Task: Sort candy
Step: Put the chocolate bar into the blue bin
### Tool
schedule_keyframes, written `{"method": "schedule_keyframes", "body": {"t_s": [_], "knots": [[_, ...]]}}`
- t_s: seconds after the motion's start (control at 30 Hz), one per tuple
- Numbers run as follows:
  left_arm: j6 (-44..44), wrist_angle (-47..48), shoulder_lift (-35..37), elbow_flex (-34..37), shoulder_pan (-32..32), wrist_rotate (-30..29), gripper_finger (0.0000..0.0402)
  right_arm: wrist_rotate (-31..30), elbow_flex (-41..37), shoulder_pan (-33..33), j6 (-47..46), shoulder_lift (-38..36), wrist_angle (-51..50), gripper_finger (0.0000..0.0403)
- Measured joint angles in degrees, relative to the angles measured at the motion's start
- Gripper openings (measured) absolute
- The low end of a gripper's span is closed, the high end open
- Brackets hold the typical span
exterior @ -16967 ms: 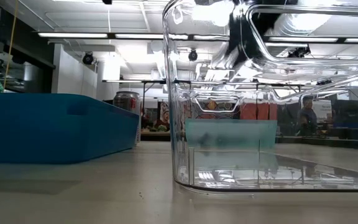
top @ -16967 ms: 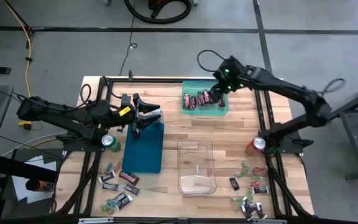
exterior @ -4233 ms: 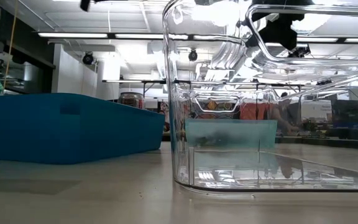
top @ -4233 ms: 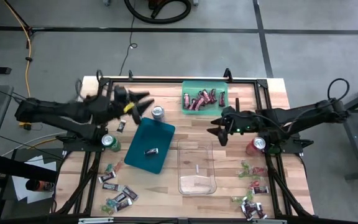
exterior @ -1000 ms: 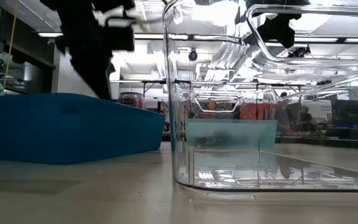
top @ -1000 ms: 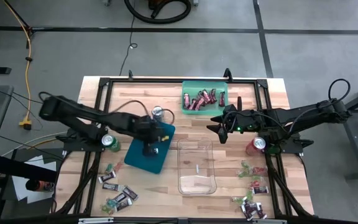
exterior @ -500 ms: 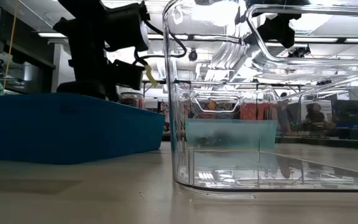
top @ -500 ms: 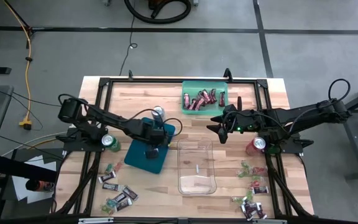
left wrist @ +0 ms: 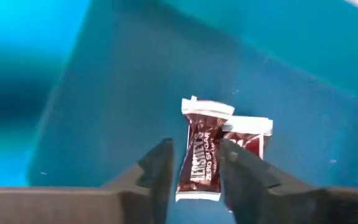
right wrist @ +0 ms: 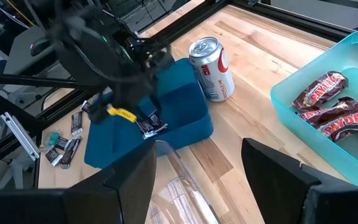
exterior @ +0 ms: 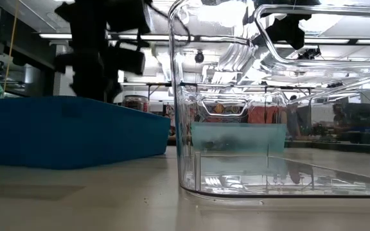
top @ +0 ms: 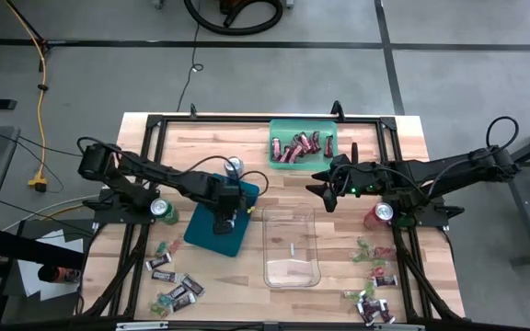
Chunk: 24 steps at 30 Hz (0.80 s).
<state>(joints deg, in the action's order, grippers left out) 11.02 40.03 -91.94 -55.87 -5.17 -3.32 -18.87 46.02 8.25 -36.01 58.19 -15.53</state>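
My left gripper (top: 227,214) points down into the blue bin (top: 204,232), its fingers apart. In the left wrist view a dark brown mini bar (left wrist: 199,152) shows in the gap between the fingers, beside a second bar (left wrist: 248,132) on the bin's floor. I see no finger touching either bar. My right gripper (top: 324,189) hovers open and holds nothing, between the green bin (top: 331,158) of dark red bars (top: 294,147) and the clear container (top: 291,246). Loose candy lies at the near left (top: 171,276) and near right (top: 373,276).
A silver can (top: 235,166) stands right behind the blue bin, a green can (top: 162,210) to its left, and a red can (top: 381,214) at the right. In the low view the clear container (exterior: 281,96) fills the foreground beside the blue bin (exterior: 63,131).
My left gripper has sunk lower into the blue bin and tipped a little more steeply downward. My right arm has moved away from the green bin.
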Motion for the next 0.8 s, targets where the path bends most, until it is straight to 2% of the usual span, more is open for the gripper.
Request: {"method": "schedule_keyframes", "body": {"t_s": [0.17,0.3,0.37,0.47,0.63,0.8], "knots": [[-1.2,4.7,4.3,-4.1,0.9,-0.1,0.0195,0.6,0.0,0.0,0.0,0.0,0.3,0.0231],[1.1,7.2,9.9,-7.0,2.0,2.3,0.0222,4.8,2.1,0.0,1.1,-1.2,0.2,0.0231],[3.9,3.3,14.5,-6.9,1.9,3.2,0.0226,7.0,4.7,0.3,2.3,-2.0,0.2,0.0231],[7.6,-7.4,21.9,-4.8,1.6,2.8,0.0227,11.8,8.8,2.2,0.5,-2.1,-2.4,0.0231],[11.3,-25.2,31.9,-0.8,0.8,-3.6,0.0227,20.0,14.0,9.6,-11.4,0.9,-13.8,0.0231],[11.4,-28.0,36.7,-0.2,0.8,-9.5,0.0227,26.0,13.8,23.5,-29.7,6.1,-20.8,0.0231]]}}
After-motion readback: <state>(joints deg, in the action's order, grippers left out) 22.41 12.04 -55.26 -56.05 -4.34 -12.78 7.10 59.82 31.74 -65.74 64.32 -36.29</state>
